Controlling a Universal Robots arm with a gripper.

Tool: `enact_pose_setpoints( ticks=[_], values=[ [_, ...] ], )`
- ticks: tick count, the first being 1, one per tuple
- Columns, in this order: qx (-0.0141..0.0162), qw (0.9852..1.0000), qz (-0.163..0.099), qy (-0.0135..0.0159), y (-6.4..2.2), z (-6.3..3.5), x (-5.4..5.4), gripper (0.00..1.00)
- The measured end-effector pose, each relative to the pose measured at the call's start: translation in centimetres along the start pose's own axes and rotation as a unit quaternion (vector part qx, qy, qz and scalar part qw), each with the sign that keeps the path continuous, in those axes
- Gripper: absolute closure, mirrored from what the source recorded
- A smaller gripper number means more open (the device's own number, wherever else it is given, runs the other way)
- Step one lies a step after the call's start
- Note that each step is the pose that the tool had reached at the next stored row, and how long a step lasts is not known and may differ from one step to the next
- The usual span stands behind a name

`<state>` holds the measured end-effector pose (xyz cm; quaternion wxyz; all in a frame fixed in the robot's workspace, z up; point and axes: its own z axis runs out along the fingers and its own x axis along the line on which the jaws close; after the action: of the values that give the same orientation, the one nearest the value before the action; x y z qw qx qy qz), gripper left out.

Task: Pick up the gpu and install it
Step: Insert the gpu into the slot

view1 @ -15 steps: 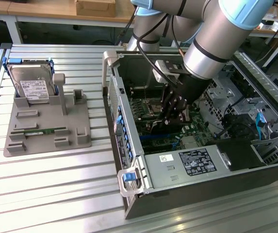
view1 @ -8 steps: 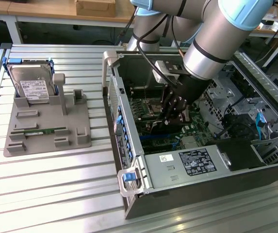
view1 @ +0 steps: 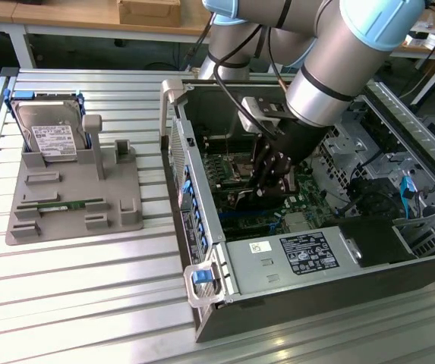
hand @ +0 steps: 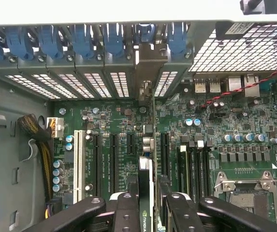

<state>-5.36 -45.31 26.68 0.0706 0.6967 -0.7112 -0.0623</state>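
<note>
My gripper [hand: 150,205] is down inside the open computer case [view1: 202,220], over the green motherboard [hand: 211,130]. It is shut on the gpu [hand: 146,176], which I see edge-on between the two black fingers [hand: 126,212]. The thin card stands upright in line with the expansion slots. Its silvery bracket [hand: 146,72] reaches up to the case's rear slot openings, among the perforated covers. In the exterior view the gripper [view1: 269,182] hangs low over the board in the middle of the case, and the card under it is mostly hidden.
A grey fixture [view1: 73,193] to the exterior view's left of the case holds a silver hard drive [view1: 48,136] and a green memory stick [view1: 61,205]. Blue slot clips [hand: 80,41] line the rear wall. A cable bundle [hand: 39,140] and the CPU socket [hand: 247,186] flank the slots.
</note>
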Motion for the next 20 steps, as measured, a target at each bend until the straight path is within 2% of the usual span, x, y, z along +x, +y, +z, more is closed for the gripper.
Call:
enact_pose_setpoints(
  ticks=[6,10,16,18,19,20],
  values=[
    [0.0,1.0,0.0,0.0001,-0.02,0.08,0.0,0.73],
    [0.0,1.0,0.0,0.0015,-0.09,0.48,-0.01,0.73],
    [0.0002,1.0,0.0,0.0011,-0.13,0.67,-0.01,0.72],
    [0.0001,1.0,0.0,0.0014,-0.12,0.65,-0.01,0.6],
    [0.0,1.0,0.0,0.0014,-0.12,0.65,-0.01,0.47],
    [0.0,1.0,0.0,0.0014,-0.12,0.65,-0.01,0.47]
  ],
)
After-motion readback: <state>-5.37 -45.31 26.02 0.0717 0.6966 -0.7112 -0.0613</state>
